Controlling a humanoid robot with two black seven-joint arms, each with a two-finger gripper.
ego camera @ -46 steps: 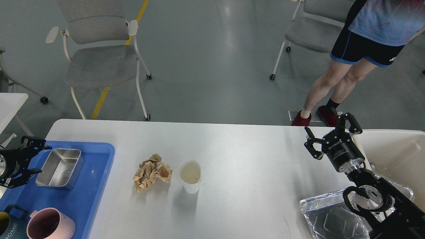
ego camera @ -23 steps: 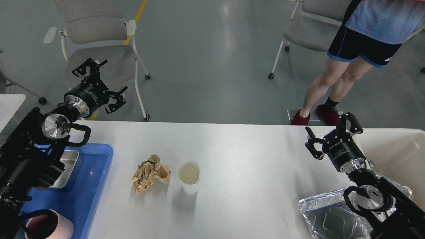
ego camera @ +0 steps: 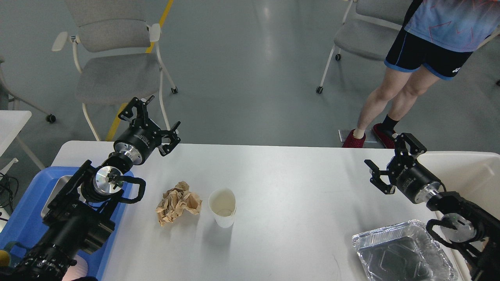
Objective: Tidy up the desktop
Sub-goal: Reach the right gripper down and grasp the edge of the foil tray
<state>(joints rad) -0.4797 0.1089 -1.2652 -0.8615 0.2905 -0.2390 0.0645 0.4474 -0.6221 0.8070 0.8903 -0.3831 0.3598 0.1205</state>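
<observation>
The white desktop [ego camera: 289, 183] fills the lower view. On it lie a crumpled brown paper ball [ego camera: 178, 201] and an upright white paper cup [ego camera: 222, 206] just right of it. A foil tray [ego camera: 402, 253] sits at the front right. My left gripper [ego camera: 150, 123] is open and empty, raised above the desk's far left edge, well behind the paper ball. My right gripper [ego camera: 390, 162] is open and empty, above the desk's right side, next to the bin.
A blue tray [ego camera: 23, 212] at the left holds a metal container, mostly hidden by my left arm. A cream-white bin [ego camera: 465, 173] stands at the right edge. Grey chairs [ego camera: 113, 70] and a standing person [ego camera: 410, 74] are beyond the desk.
My left arm rose from beside the blue tray, then swung right and lower toward the desk's far edge. My right gripper shifted slightly right, uncovering more of the foil tray.
</observation>
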